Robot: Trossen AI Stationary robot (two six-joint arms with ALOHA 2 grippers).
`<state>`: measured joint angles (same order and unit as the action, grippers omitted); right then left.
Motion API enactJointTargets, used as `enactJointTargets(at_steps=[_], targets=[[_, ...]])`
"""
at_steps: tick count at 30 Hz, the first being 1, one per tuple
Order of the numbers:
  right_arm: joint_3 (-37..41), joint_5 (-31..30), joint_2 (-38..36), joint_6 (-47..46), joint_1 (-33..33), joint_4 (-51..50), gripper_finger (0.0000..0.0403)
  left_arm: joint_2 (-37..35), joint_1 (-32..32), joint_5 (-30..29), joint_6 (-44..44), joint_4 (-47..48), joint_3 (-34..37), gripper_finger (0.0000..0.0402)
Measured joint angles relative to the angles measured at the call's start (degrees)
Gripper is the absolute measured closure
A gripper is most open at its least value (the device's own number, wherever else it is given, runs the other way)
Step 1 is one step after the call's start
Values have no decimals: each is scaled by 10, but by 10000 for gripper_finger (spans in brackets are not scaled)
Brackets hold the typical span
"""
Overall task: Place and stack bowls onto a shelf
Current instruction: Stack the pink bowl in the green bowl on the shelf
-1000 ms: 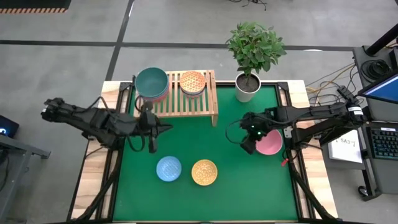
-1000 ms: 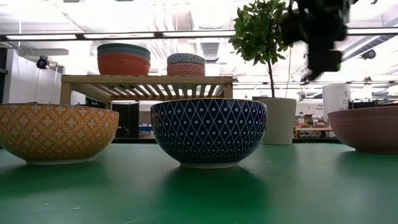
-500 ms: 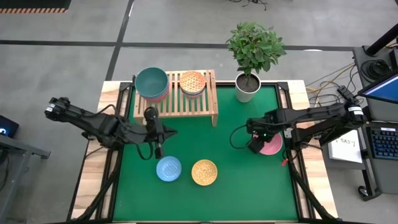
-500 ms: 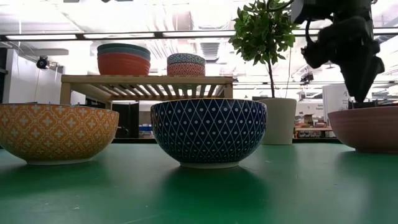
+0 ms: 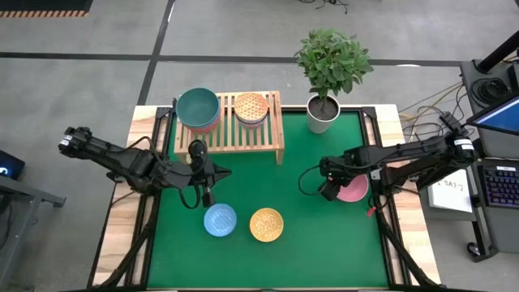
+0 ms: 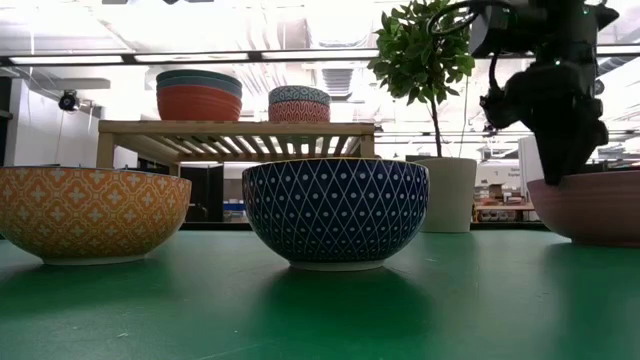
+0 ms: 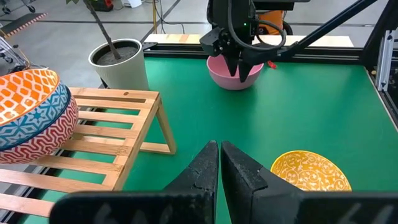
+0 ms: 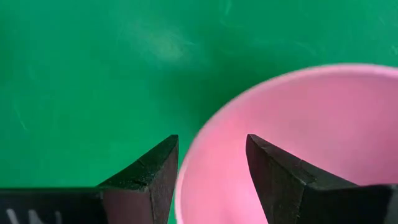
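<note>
My right gripper (image 8: 211, 168) is open and points down over the pink bowl (image 8: 298, 137) near the table's right edge. One finger stands inside the rim on the bowl's left side and one outside it. The bowl sits on the green mat (image 5: 355, 188). My left gripper (image 7: 219, 155) is shut. It hovers between the shelf (image 5: 231, 130) and the light blue bowl (image 5: 220, 220), with the yellow bowl (image 5: 266, 225) beside that. On the shelf stand a stack topped by a teal bowl (image 5: 199, 108) and a stack topped by an orange patterned bowl (image 5: 250, 108).
A potted plant in a white pot (image 5: 323, 113) stands right of the shelf at the far edge. Two patterned bowls (image 6: 335, 210) fill the foreground of the low view. Open green mat lies between the pink bowl and the yellow bowl.
My right gripper has come down from above the table onto the left side of the pink bowl's rim, and its fingers now straddle that rim. My left gripper has shifted a little toward the table's right and near edges. No bowl has moved.
</note>
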<state>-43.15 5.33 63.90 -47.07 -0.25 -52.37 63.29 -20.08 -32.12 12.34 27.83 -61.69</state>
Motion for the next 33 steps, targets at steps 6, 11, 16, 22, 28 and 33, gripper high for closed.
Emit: enactJointTargets(at_steps=[6, 11, 16, 22, 28, 33], targets=[[30, -9, 0, 4, 0, 62, 255, 0, 0, 0, 0, 0, 0, 401], [36, -8, 0, 16, 0, 70, 319, 0, 0, 0, 0, 0, 0, 401], [25, 23, 0, 60, 0, 73, 383, 0, 0, 0, -3, -5, 0, 401], [-30, 97, -1, 123, 0, 61, 391, 1, 0, 1, -37, -51, 0, 402], [-93, 173, -2, 248, 0, 105, 392, 19, 0, 3, -93, -114, 1, 401], [-124, 214, -2, 358, 0, 166, 392, 64, 0, 35, -163, -195, 1, 388]])
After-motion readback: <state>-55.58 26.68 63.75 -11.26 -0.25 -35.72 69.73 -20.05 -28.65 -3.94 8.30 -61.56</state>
